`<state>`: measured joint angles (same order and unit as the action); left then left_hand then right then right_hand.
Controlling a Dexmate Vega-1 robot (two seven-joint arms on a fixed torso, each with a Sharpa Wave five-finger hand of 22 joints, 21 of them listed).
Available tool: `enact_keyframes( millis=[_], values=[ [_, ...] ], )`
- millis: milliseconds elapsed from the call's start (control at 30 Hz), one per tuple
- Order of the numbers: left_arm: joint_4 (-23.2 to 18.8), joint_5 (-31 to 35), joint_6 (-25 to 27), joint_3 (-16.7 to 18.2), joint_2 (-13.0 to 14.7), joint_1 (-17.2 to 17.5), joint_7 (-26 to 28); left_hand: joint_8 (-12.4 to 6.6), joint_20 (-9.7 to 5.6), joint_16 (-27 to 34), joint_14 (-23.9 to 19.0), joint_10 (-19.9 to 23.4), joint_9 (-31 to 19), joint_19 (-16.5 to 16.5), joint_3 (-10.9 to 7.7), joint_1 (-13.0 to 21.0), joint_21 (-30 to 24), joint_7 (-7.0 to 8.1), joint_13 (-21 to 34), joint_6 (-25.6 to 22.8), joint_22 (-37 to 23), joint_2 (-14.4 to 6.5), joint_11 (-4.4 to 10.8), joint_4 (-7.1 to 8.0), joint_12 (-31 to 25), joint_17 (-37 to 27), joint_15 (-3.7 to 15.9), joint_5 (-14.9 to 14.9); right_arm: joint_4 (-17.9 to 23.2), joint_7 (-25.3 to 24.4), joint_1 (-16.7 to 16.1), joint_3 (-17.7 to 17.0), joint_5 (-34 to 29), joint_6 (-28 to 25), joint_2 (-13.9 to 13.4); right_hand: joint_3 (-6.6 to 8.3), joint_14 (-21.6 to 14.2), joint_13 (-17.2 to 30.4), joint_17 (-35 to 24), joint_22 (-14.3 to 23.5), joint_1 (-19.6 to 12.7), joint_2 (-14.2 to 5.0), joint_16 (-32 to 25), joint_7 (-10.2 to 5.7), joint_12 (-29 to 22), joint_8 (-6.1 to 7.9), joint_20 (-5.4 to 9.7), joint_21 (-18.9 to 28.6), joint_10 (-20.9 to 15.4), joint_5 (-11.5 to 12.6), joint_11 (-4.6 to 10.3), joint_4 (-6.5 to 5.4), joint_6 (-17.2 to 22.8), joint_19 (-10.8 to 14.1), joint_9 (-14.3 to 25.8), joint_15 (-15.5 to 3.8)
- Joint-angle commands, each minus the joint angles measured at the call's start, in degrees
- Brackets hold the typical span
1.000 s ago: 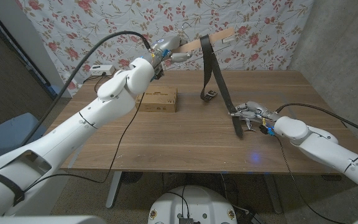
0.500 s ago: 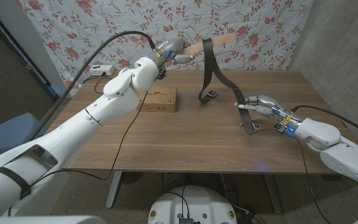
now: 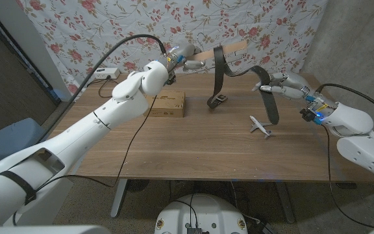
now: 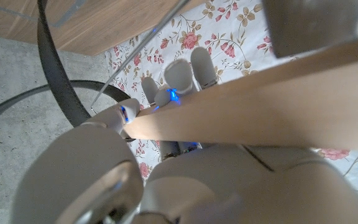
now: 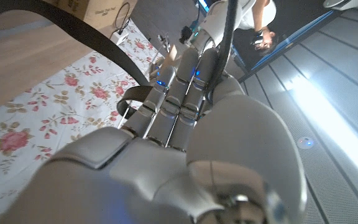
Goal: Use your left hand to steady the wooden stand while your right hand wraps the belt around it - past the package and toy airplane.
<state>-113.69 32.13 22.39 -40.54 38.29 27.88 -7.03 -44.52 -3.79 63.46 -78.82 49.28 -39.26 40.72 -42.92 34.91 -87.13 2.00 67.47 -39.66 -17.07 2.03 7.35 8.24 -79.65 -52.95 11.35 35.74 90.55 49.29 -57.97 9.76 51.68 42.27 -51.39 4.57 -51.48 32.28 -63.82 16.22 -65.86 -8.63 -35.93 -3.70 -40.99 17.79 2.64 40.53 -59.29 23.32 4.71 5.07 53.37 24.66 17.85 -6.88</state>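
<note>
My left hand (image 3: 182,54) grips one end of the pale wooden stand bar (image 3: 229,48) high above the table's far edge; the bar (image 4: 260,106) runs across my left hand (image 4: 166,186) in the left wrist view. The black belt (image 3: 217,65) hangs over the bar. Its buckle end (image 3: 218,99) rests on the table. The other side arcs right to my right hand (image 3: 283,82), which holds it up, and the tail (image 3: 273,110) dangles below. The belt (image 5: 86,37) passes my right hand (image 5: 166,143). The toy airplane (image 3: 260,125) lies under the tail. The cardboard package (image 3: 167,104) sits left of the buckle.
A white box with a cable (image 3: 106,71) lies at the table's (image 3: 193,156) back left corner. Floral cloth (image 3: 109,26) hangs behind the table. A dark panel (image 3: 5,78) stands at the left. A person (image 5: 261,22) shows far off in the right wrist view.
My right hand has lifted the belt's free end from near the table surface up to about the height of the stand. The toy airplane now lies uncovered below it. My left hand still holds the bar.
</note>
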Motion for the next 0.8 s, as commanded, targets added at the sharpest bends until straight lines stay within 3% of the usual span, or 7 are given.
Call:
enact_keyframes(
  millis=[33,200,367,567,800],
  values=[
    [1.1,1.0,0.1,-1.5,-0.3,-1.1,-1.9,-0.48,-3.57,0.3,-0.6,0.2,-0.1,-0.3,-1.7,0.0,-0.3,-0.07,3.8,0.0,-0.2,-0.6,0.26,1.13,-10.5,-0.1,-0.09,-0.1,-2.2,13.5,11.7,1.9,3.7,0.6,3.0,-0.25,-0.6,0.1,-0.3,-0.1,-0.6,0.02,-0.1,-2.01,-0.2,-0.1,4.21,0.7,-0.4,0.3,0.18,0.0,7.7,0.5,2.2,-5.55],
    [2.0,1.0,-0.1,-2.0,-0.7,-1.3,-2.3,-0.57,-3.51,0.0,-0.4,0.3,0.1,-0.2,-1.76,0.0,-0.2,-0.09,3.8,-0.2,0.1,-0.6,0.25,1.1,-10.6,0.1,-0.11,-0.1,-4.2,22.1,17.0,2.4,8.2,1.0,6.5,-0.43,-0.7,0.0,-0.5,-0.1,-0.6,0.0,-0.1,-1.92,-0.1,-0.24,4.26,0.8,-0.5,0.3,0.07,-0.08,7.8,0.4,2.3,-5.54],
    [2.7,1.5,-0.7,-2.5,-1.0,-1.8,-2.2,-0.64,-3.64,0.2,-0.6,0.2,0.2,-0.2,-1.83,0.0,-0.3,-0.2,3.8,0.0,0.0,-0.6,0.34,1.12,-10.5,0.0,-0.08,-0.1,-0.2,24.3,15.3,-1.5,9.4,4.2,6.1,-0.56,-0.7,0.0,-0.7,-0.2,-0.7,-0.02,0.0,-1.96,0.0,-0.34,4.43,1.0,-0.5,0.3,0.01,-0.09,7.8,0.3,2.4,-5.58],
    [5.1,1.0,-2.0,-2.9,-2.0,-3.1,-2.3,-0.83,-3.58,0.1,-0.6,0.2,0.3,-0.4,-1.87,0.0,-0.5,-0.21,3.8,-0.1,-0.2,-0.5,0.26,1.06,-10.5,0.0,-0.05,-0.1,7.4,22.0,8.6,-8.7,8.1,8.8,3.2,-0.73,-0.7,0.0,-1.0,-0.3,-0.8,-0.07,0.1,-1.93,-0.1,-0.42,4.54,1.2,-0.8,0.3,0.0,-0.18,8.0,0.3,2.5,-5.59],
    [10.0,0.5,-5.1,-4.5,-4.0,-5.8,-2.2,-1.03,-3.51,0.3,-0.7,0.2,0.2,-0.3,-1.93,0.0,-0.5,-0.1,3.8,0.3,0.0,-0.5,0.19,1.08,-10.6,-0.1,-0.03,-0.2,14.0,14.8,-3.0,-20.0,4.6,13.1,1.5,-0.95,-0.9,0.1,-1.2,-0.4,-0.8,-0.07,0.2,-2.06,-0.2,-0.57,4.75,1.5,-0.9,0.3,0.16,-0.27,8.1,0.4,2.6,-5.61]
  ],
)
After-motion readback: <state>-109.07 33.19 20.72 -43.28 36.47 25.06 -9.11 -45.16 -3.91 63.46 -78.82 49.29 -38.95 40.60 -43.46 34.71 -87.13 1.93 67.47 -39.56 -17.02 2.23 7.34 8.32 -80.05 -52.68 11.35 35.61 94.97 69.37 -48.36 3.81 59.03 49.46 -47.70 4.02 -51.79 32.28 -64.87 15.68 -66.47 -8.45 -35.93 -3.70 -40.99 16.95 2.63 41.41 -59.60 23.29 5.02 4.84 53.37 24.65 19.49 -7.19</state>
